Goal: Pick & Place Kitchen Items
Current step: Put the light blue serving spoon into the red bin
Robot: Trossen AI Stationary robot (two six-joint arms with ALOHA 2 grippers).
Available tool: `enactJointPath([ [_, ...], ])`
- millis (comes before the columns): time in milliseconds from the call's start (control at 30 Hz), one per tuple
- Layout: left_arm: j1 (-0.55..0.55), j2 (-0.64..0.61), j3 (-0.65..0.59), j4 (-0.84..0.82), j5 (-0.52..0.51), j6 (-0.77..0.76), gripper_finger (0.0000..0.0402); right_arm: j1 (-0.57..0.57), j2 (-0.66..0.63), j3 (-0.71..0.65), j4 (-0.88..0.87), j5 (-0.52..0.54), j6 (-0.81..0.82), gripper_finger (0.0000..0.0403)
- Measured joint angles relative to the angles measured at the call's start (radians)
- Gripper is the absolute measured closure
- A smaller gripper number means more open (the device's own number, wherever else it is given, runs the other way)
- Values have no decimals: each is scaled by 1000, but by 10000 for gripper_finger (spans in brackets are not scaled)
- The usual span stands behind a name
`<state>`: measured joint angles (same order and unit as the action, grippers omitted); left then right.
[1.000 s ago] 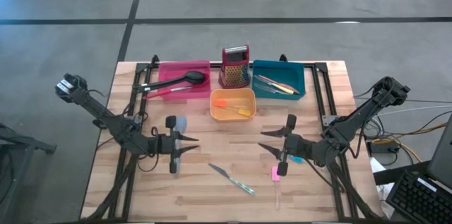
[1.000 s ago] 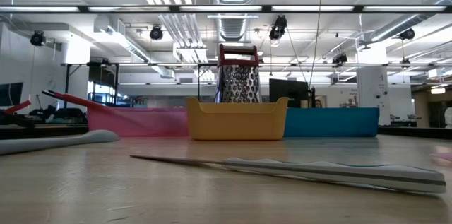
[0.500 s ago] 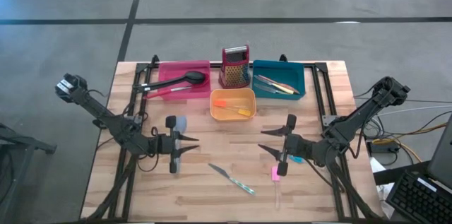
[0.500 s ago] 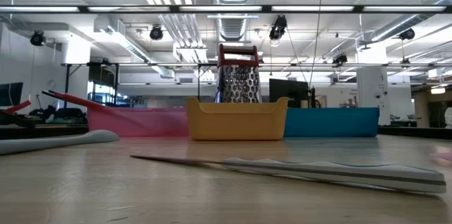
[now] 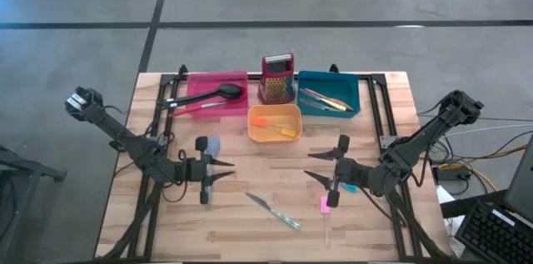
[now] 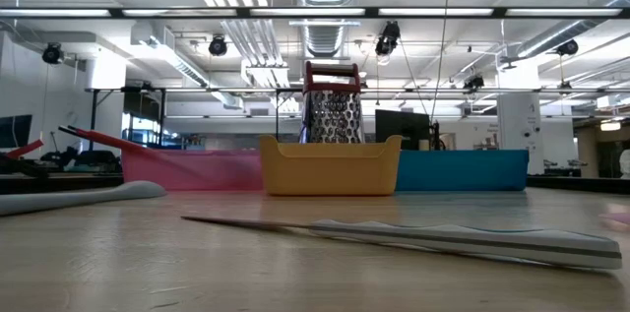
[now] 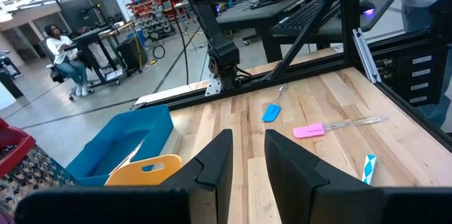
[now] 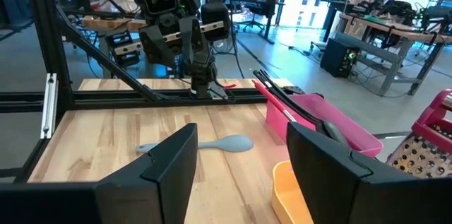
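Near edge of the worktop [image 5: 166, 231]: a slim knife [image 5: 272, 211] lies flat at an angle, roughly midway between the two arms, touching nothing; in the low view it stretches across the foreground; a pink short piece [image 5: 324, 204] with a clear handle lies just beside the right gripper [image 5: 323, 166], a blue short piece [image 5: 349, 187] close by under that arm; right gripper hangs empty, fingers spread wide apart, nothing between them; left gripper [image 5: 221, 170] is over the left half, fingers nearly together with a narrow gap, holding nothing; a grey-blue spatula [image 5: 211, 147] lies on the worktop just beside it. Mid worktop: yellow tray [image 5: 274, 123] with orange pieces [image 5: 287, 132] inside. Far side: pink tray [image 5: 218, 94] holding a black spoon [image 5: 218, 92] and a red-handled utensil [image 5: 193, 108], both handles sticking out past its left wall; red box grater [image 5: 277, 79] upright between pink and teal trays; teal tray [image 5: 328, 92] holds several slim utensils [image 5: 323, 99], probably knives, too small to tell. In the left wrist view, a seated person [image 7: 60, 49] in the room beyond.
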<state>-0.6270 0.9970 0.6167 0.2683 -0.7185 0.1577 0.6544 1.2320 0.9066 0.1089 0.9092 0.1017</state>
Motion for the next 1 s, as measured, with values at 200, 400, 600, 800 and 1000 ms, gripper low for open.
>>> enactJointPath([
  [200,0,0,0,0,0,0,314,0,0,0,0,0,-2,186],
  [400,0,0,0,0,0,0,314,0,0,0,0,0,-3,196],
  [600,0,0,0,-2,0,-14,314,0,0,0,0,0,-5,211],
  [800,0,1,-1,-39,0,-28,314,0,0,0,0,0,-4,227],
  [1000,1,2,-1,-94,0,-52,314,0,0,0,0,0,-2,244],
])
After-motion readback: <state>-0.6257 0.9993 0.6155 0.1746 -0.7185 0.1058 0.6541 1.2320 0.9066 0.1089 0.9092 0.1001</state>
